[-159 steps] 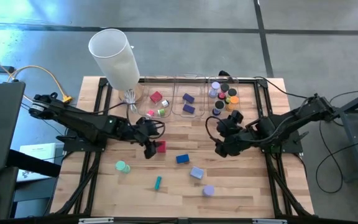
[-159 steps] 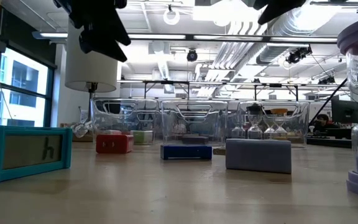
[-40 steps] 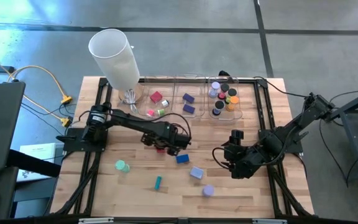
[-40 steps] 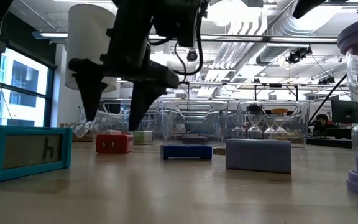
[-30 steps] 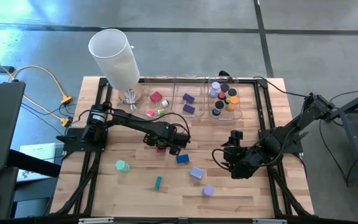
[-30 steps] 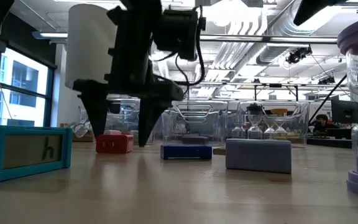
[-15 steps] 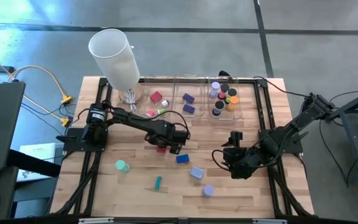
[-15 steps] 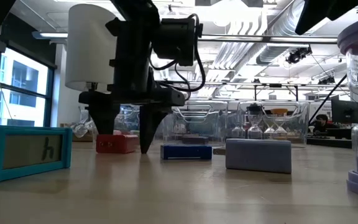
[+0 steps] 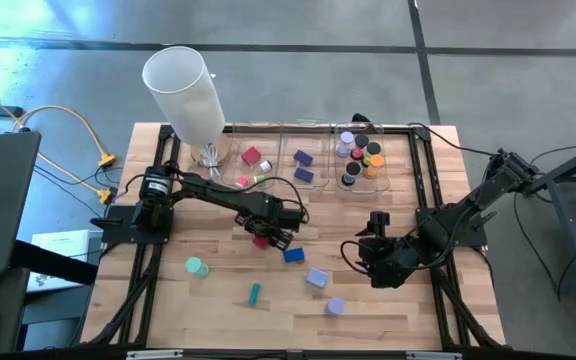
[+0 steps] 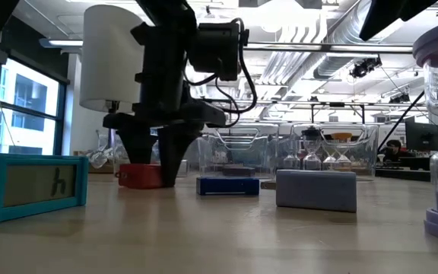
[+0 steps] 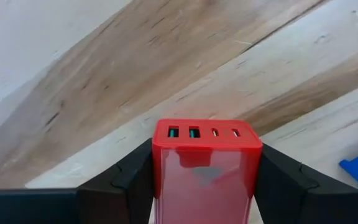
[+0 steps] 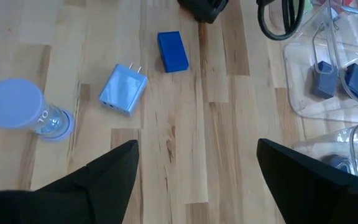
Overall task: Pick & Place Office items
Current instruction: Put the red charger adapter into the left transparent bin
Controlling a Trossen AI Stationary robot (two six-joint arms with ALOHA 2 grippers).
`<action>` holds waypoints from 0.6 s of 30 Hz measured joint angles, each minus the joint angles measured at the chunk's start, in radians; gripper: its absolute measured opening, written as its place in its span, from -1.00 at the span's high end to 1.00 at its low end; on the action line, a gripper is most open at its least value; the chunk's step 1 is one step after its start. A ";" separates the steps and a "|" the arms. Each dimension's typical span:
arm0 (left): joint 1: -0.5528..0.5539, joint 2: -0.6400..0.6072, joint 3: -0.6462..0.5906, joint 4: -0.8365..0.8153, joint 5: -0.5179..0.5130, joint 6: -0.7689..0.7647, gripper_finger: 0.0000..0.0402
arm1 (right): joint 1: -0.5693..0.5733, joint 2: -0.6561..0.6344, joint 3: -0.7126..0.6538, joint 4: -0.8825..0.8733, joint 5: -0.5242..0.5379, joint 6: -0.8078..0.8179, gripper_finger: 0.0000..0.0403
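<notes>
At the near edge of the table (image 9: 388,310) we count four loose items: a lavender roll (image 9: 335,307), a teal stick (image 9: 254,293), a green roll (image 9: 196,266) and a lavender block (image 9: 316,278). Just beyond lies one blue block (image 9: 293,255).

Next comes the left gripper (image 9: 264,238), set down over the red block (image 11: 205,167). In the left wrist view both fingers press flat against the block's two side faces, so we judge it clamped. The block's long axis runs straight out from the gripper, port end away, and it appears to rest on the wood. The coming move turns on this: the bins lie on the far side of the gripper.

The right gripper (image 12: 196,163) hangs to the right, fingers spread wide, holding nothing. The left arm is much the nearer to the red block.

Farthest, we count three clear bins (image 9: 318,128) in a row: red and green pieces in the left, two purple blocks in the middle, several rolls in the right.
</notes>
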 joint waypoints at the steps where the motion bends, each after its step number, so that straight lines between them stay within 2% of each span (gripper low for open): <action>1: -0.001 -0.006 -0.001 0.001 -0.003 0.016 0.01 | 0.000 0.000 0.000 0.002 0.000 0.000 -0.57; 10: -0.007 -0.176 0.000 0.000 -0.036 0.082 0.01 | 0.000 0.000 0.000 0.007 0.000 0.009 -0.57; 14: 0.002 -0.286 0.006 0.004 -0.021 0.175 0.00 | 0.000 0.000 0.000 0.011 0.000 0.010 -0.57; 18: 0.062 -0.372 0.007 -0.002 -0.012 0.272 -0.10 | 0.000 0.000 0.000 0.024 0.001 0.010 -0.57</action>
